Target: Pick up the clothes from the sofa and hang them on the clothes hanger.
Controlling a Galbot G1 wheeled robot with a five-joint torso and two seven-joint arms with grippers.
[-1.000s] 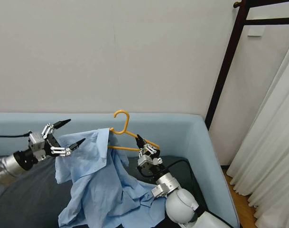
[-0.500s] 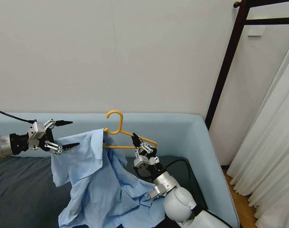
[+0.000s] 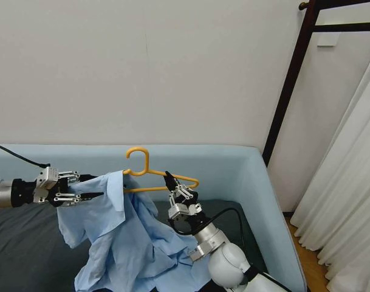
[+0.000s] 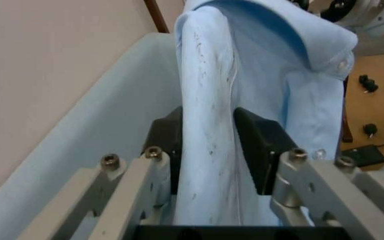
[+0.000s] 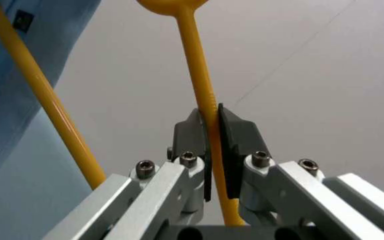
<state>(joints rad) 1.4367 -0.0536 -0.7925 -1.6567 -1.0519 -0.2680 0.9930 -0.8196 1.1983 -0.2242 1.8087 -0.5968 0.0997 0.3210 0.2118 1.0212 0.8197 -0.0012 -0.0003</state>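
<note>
The left gripper [image 3: 97, 186] is on the left side of the scene, stretched out over the dark seat of the pale blue sofa [image 3: 233, 159]. It is clenched on a fold of the light blue cotton shirt [image 3: 130, 243]. In the left wrist view, the cloth [image 4: 209, 100] stands pressed between the two black pads [image 4: 255, 145] of this gripper [image 4: 209, 152]. From this grip the shirt spreads to the right towards the hanger, and the rest of it hangs down in a loose heap onto the near part of the seat.

The right gripper [image 3: 174, 184] is near the middle of the scene, pointing up and to the far side. It grasps the thin orange-yellow plastic hanger [image 3: 137, 149] by its sloping right arm. In the right wrist view, its fingers [image 5: 235, 137] are closed tightly on the yellow rod [image 5: 199, 75]. The hanger is lifted in front of the sofa's backrest, with its hook upward. Its left end is inside the shirt, near the collar.

A dark wooden clothes rack [image 3: 288, 91] stands at the far right, beside a white curtain [image 3: 349, 201], well apart from both grippers.
</note>
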